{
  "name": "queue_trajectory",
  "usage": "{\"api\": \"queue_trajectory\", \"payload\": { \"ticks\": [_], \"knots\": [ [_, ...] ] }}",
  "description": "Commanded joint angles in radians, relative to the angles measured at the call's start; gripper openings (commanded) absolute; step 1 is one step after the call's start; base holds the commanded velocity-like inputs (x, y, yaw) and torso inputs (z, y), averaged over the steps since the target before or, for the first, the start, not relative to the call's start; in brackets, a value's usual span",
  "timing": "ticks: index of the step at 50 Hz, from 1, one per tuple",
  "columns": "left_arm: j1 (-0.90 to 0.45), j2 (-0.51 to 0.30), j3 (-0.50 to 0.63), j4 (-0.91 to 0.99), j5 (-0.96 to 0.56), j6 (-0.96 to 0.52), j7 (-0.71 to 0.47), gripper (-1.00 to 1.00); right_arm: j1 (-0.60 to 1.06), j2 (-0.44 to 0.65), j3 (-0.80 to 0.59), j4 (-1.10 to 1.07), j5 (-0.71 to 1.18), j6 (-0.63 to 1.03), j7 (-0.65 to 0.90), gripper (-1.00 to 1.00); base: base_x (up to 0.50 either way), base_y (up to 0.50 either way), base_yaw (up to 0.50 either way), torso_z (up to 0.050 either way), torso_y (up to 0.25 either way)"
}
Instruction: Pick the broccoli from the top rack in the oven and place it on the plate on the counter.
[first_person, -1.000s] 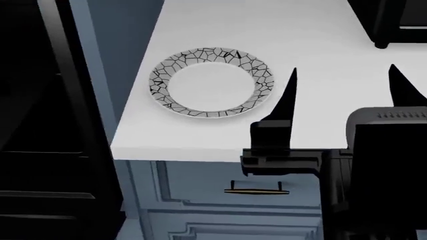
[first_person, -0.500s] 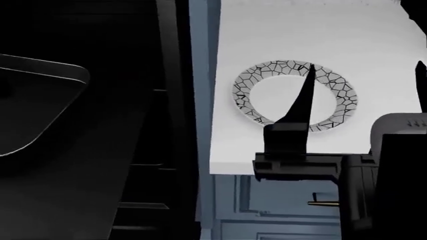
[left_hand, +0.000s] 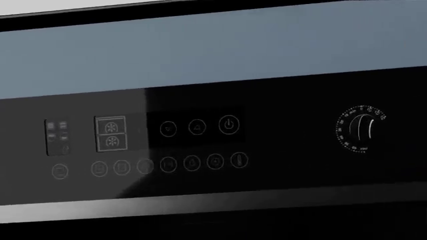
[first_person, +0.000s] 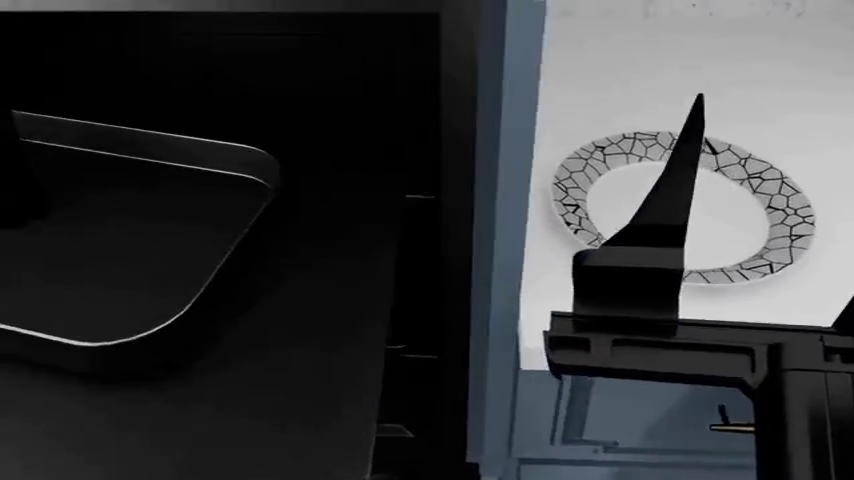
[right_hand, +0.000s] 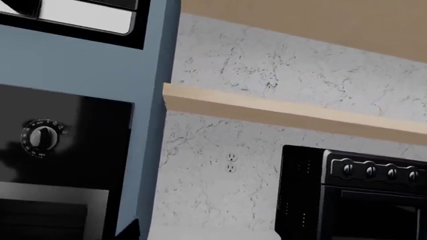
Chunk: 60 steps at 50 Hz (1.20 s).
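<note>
Oven: black cavity fills the left of the head view; a blue-grey panel separates it from the counter. The left wrist view shows its control panel with a dial.
Counter: white, to the right of the oven.
Top rack: black tray with a pale rim, inside the cavity.
Right arm: raised in front of the counter edge, pointing away from the robot.
Plate: on the counter, partly hidden by one right finger.
Right gripper: both fingertips in view, wide apart; open.
Left gripper: cannot be made out; opening cannot be told.
Broccoli: not visible in any view.
</note>
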Motion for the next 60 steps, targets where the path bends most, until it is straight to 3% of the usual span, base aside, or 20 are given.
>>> {"api": "queue_trajectory", "payload": {
  "ticks": [1, 11, 21, 28, 39, 49, 60],
  "knots": [
    [0.016, -0.015, -0.001, 0.012, -0.006, 0.012, -0.005, 1.0, -0.003, 0.024, -0.019, 0.003, 0.032, -0.018, 0.046, 1.0, 0.02, 0.5, 0.0, 0.043, 0.148],
    [0.004, -0.033, 0.001, 0.02, -0.011, 0.011, -0.011, 1.0, 0.037, 0.021, -0.084, 0.016, 0.037, -0.029, 0.076, 1.0, 0.0, 0.5, 0.0, 0.042, 0.0],
    [0.016, -0.033, 0.017, 0.024, -0.002, 0.029, -0.012, 1.0, 0.008, 0.027, -0.062, 0.002, 0.02, -0.044, 0.054, 1.0, 0.0, 0.5, 0.0, 0.05, 0.0],
    [-0.004, -0.002, 0.008, -0.007, -0.015, -0.01, -0.072, 1.0, 0.0, 0.023, -0.062, 0.0, 0.009, -0.057, 0.051, 1.0, 0.0, 0.01, 0.0, 0.005, 0.0],
    [-0.084, 0.018, 0.041, -0.092, -0.02, -0.034, -0.073, 1.0, 0.011, 0.038, -0.063, 0.042, -0.009, -0.046, 0.002, 1.0, 0.26, -0.09, 0.0, 0.0, 0.0],
    [-0.123, 0.036, 0.138, -0.21, 0.059, 0.031, -0.032, 1.0, -0.033, 0.04, -0.03, 0.069, -0.053, -0.045, -0.055, 1.0, 0.21, -0.01, 0.0, 0.0, 0.0],
    [-0.094, 0.032, 0.152, -0.206, 0.069, 0.062, -0.022, 1.0, -0.077, 0.019, -0.013, 0.048, -0.111, -0.042, -0.087, 1.0, 0.41, 0.0, 0.0, 0.0, 0.0]
  ]
}}
